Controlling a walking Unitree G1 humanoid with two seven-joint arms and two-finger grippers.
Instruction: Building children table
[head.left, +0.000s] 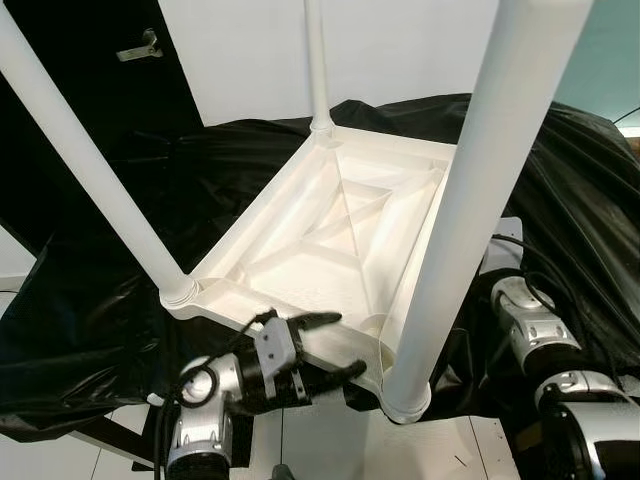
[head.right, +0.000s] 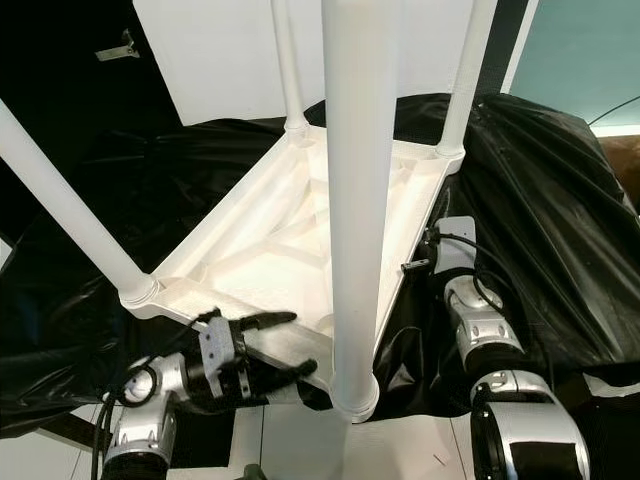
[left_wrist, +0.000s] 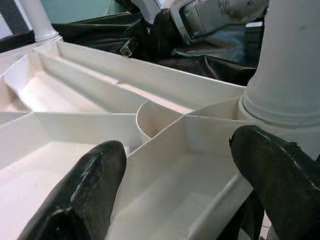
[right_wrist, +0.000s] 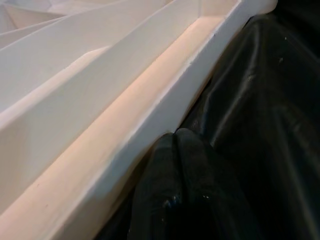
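Left eye view: we see the white children's table (head.left: 340, 230) lying upside down on a black plastic sheet (head.left: 120, 300), ribbed underside facing up, legs standing up from its corners – the near right leg (head.left: 470, 190) crosses the frame close to the camera, the near left leg (head.left: 90, 170) slants up to the left. The left gripper (head.left: 322, 345) sits at the table's near edge, fingers spread, both above the rim, not pinched on anything we can confirm. The right arm (head.left: 535, 335) lies low beside the table's right edge. Right eye view: same scene, but here the far right leg (head.right: 462, 85) comes clear, and a cable (head.right: 455, 245) runs along the right arm. Left wrist view: both black fingertips (left_wrist: 85, 195) wide apart over the ribbed compartments, the leg socket just beside the other finger. Right wrist view: the right gripper (right_wrist: 185, 190) – fingers pressed together, nothing between them, resting against the black sheet just under the table's side rail (right_wrist: 125, 120).
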